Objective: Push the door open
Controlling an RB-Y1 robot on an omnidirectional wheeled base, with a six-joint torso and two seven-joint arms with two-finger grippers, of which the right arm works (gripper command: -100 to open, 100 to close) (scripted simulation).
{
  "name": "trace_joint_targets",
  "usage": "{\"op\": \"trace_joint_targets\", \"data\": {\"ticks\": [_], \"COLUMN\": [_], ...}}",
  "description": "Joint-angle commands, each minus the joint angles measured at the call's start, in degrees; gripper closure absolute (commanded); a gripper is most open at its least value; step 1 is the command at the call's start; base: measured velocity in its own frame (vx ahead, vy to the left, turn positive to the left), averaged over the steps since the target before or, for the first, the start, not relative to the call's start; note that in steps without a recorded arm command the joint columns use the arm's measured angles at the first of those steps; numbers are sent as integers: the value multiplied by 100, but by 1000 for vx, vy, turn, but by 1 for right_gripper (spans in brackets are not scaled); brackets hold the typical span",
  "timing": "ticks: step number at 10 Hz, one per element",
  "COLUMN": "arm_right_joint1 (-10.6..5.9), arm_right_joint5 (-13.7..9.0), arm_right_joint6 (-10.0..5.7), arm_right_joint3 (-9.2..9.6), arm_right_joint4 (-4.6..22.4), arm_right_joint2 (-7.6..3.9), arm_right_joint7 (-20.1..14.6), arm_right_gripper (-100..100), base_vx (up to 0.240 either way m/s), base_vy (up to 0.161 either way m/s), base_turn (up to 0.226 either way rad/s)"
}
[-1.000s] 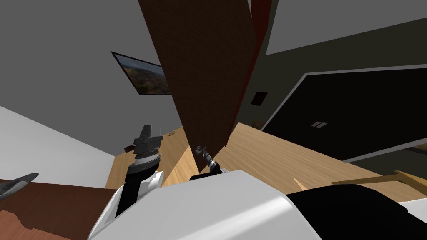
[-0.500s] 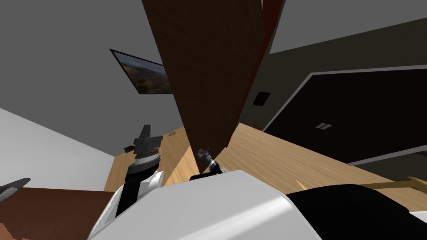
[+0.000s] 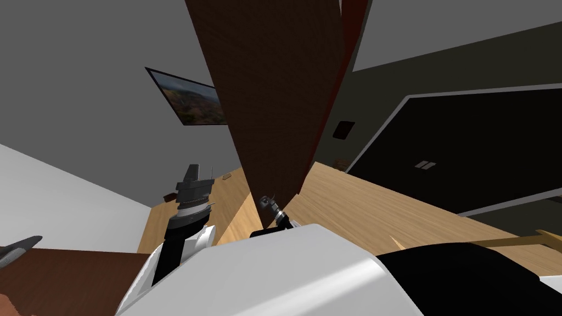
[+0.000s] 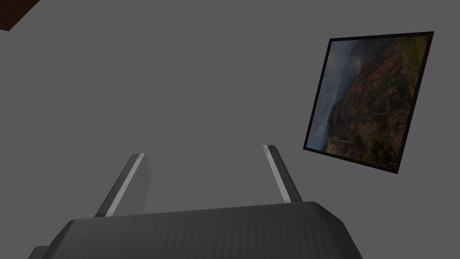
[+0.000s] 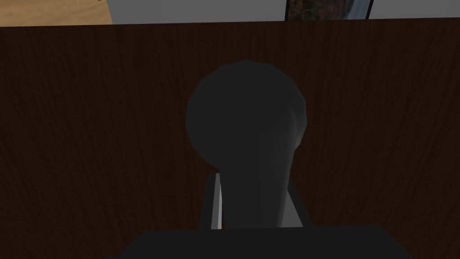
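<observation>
A dark brown door (image 3: 274,82) stands just ahead of me, seen edge-on in the head view. The same door (image 5: 90,135) takes up most of the right wrist view. A dark lever handle with a round base (image 5: 247,117) juts from it. My right gripper (image 5: 254,180) is shut on this handle, its fingers (image 5: 216,202) pressing the lever's sides. The head view has the right gripper (image 3: 267,201) low against the door. My left gripper (image 3: 200,171) is raised to the door's left and stands open (image 4: 202,150) with nothing between its fingers.
A framed landscape picture (image 3: 189,99) hangs on the grey wall left of the door. Light wooden floor (image 3: 384,214) runs to the right, up to a white-framed black area (image 3: 472,148). A small dark plate (image 3: 343,129) sits on the wall beside it. A brown surface (image 3: 71,280) lies lower left.
My right gripper's fingers have closed from wide open onto the door handle. The door's far edge has shifted a little to the right. The left arm has not moved.
</observation>
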Motion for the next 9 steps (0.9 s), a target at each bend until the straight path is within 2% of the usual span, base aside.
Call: {"op": "trace_joint_targets", "data": {"ticks": [1, 5, 9], "arm_right_joint1": [10, -35, -95], "arm_right_joint5": [-26, -103, -205], "arm_right_joint6": [25, 20, 12], "arm_right_joint3": [-90, -364, -728], "arm_right_joint4": [-42, 26, 115], "arm_right_joint2": [-59, -117, -140], "arm_right_joint7": [19, 77, 155], "arm_right_gripper": [100, 100, 100], "base_vx": [90, 115, 151], "base_vy": [128, 156, 174], "base_turn": [-42, -50, -59]}}
